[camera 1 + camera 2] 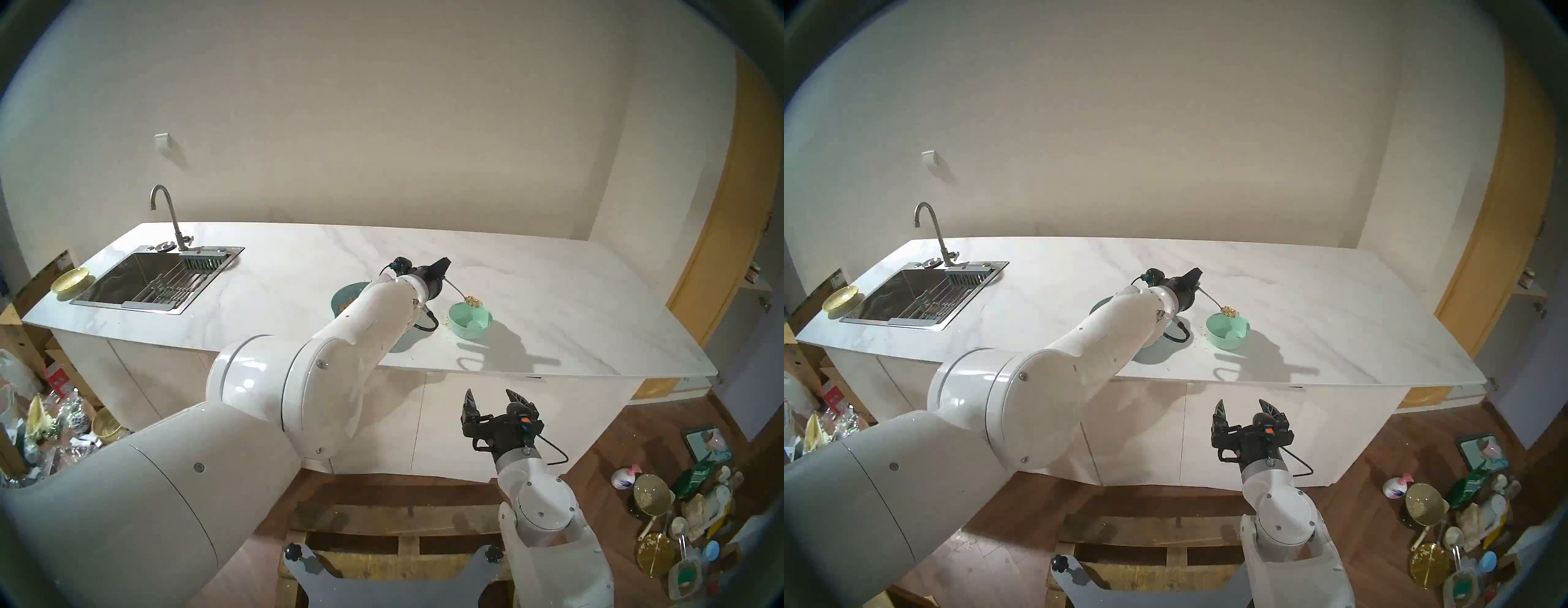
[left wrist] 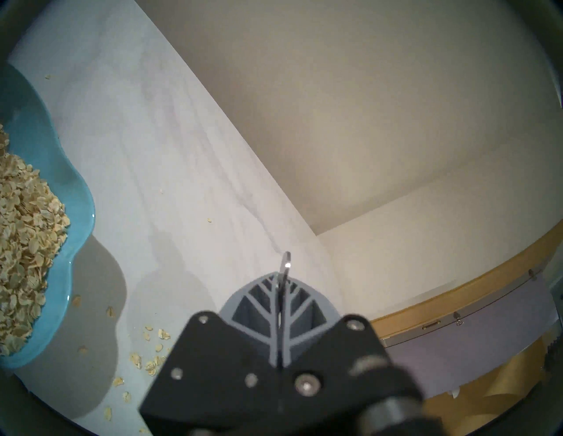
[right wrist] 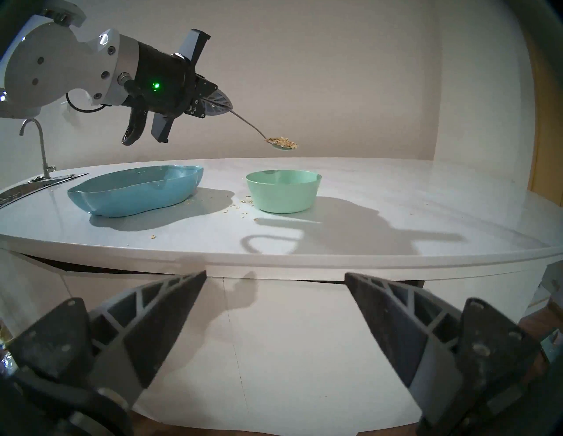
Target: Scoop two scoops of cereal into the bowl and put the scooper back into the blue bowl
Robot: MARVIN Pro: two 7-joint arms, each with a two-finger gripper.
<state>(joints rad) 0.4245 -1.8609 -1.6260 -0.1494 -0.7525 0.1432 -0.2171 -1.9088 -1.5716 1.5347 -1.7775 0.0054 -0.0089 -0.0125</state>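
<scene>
Above the white marble counter's middle, the left gripper (image 3: 217,105) is clamped tight on the slim silver metal spoon (image 3: 253,128), handle pinched between the fingers. The spoon's long axis slopes down and away from the gripper toward the counter's right end, with its head of pale oat flakes (image 3: 281,141) hanging over the small round mint-green bowl (image 3: 283,190), clear of the rim. That bowl looks empty, though its floor is only partly visible. The large teal scalloped bowl (image 3: 134,190) sits just left. The right gripper (image 1: 496,407) idles wide open and empty, off the counter's front edge; the left arm is nearer.
</scene>
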